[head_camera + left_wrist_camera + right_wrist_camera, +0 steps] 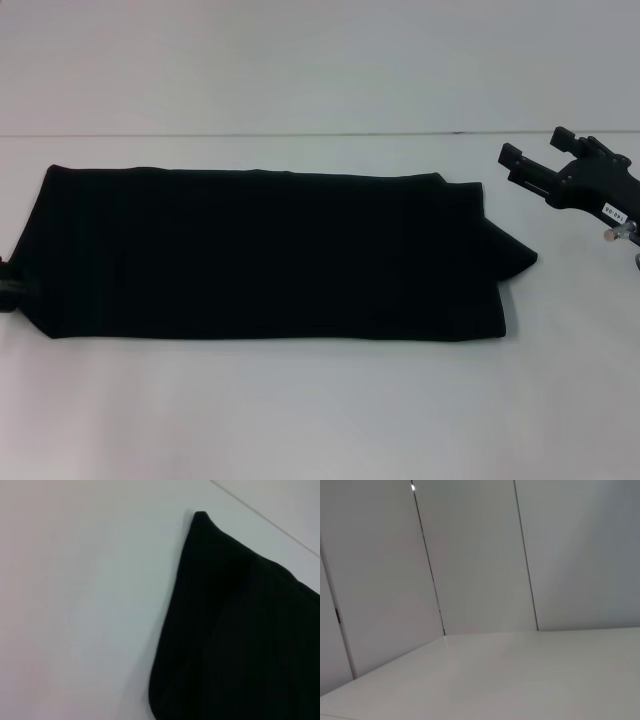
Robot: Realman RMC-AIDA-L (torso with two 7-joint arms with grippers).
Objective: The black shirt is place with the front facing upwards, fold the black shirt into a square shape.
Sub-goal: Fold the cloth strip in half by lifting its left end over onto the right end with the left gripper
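The black shirt (270, 255) lies flat on the white table (320, 410) as a long horizontal strip, with a pointed flap (510, 255) sticking out at its right end. No print shows on it. My right gripper (535, 148) hovers above the table to the upper right of the shirt, open and holding nothing. Only a sliver of my left gripper (6, 278) shows at the picture's left edge, beside the shirt's left end. The left wrist view shows one corner of the shirt (240, 630) on the table.
The right wrist view shows only the bare tabletop (520, 675) and white wall panels (470, 555) behind it. White table surface surrounds the shirt on all sides, and the table's far edge (300, 133) runs behind it.
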